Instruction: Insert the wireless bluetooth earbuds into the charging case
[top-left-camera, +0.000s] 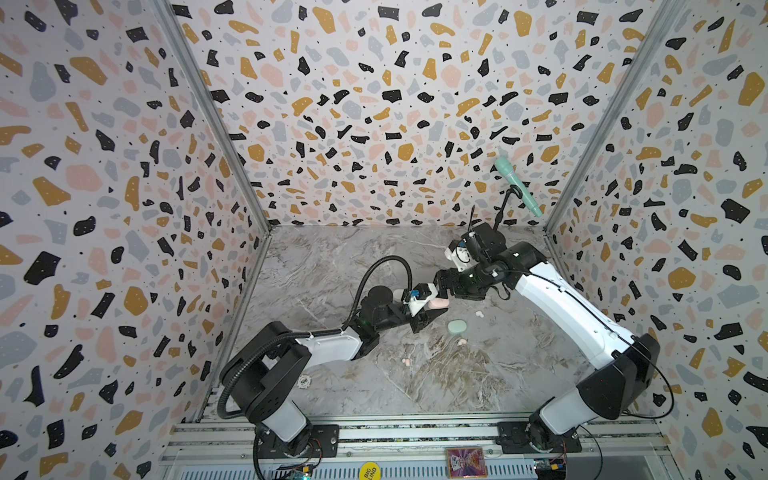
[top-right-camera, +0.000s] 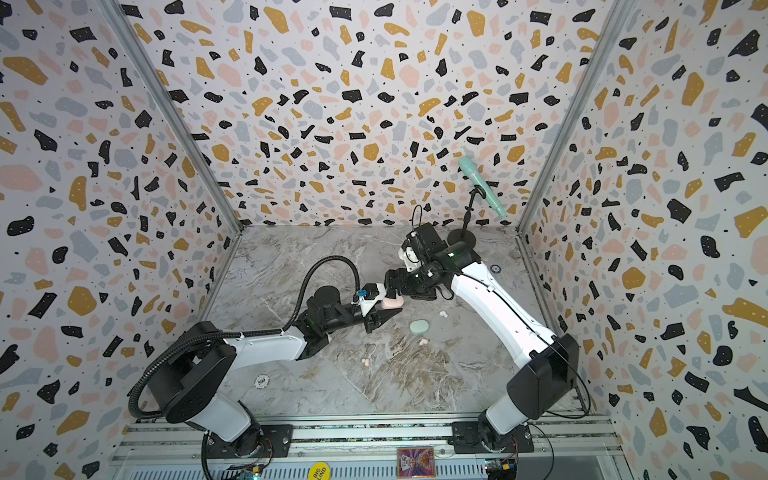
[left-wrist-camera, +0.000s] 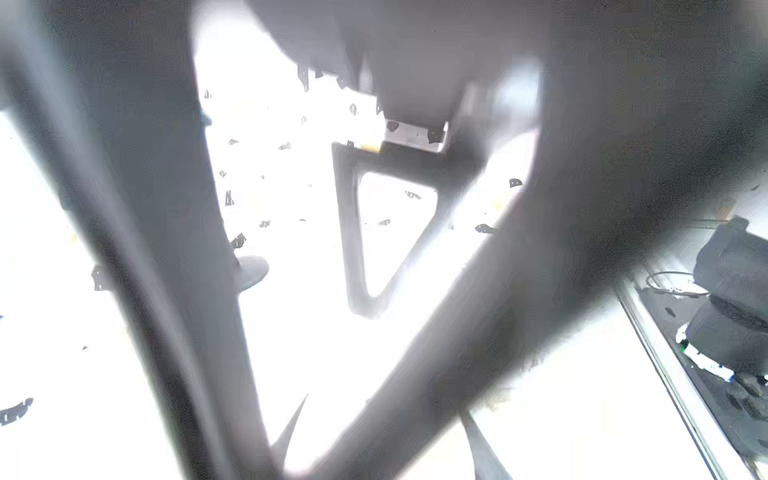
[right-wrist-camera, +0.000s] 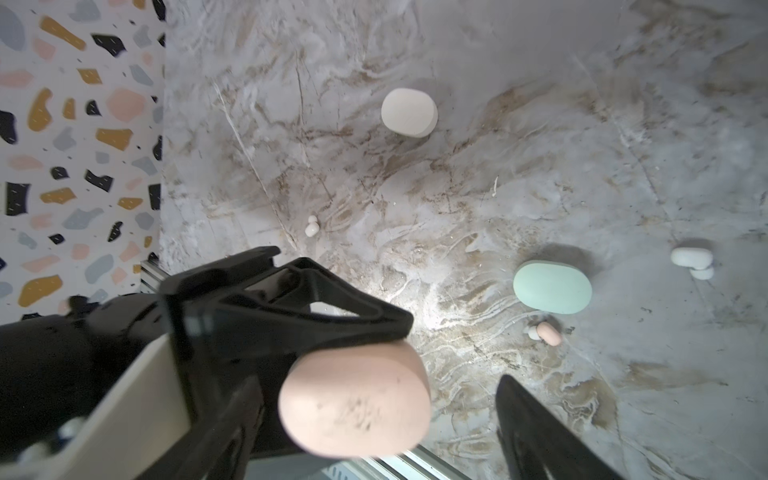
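Note:
My left gripper is shut on a pale pink charging case, held above the table's middle. My right gripper is open around the case, one finger clearly apart from it. On the table lie two white earbuds, a pink earbud, another pink earbud and a pale earbud. The left wrist view is washed out and shows only blurred dark fingers.
A mint green case lies shut just right of the held case. A white case lies farther off. A mint microphone on a black stand stands at the back right. A poker chip lies front left.

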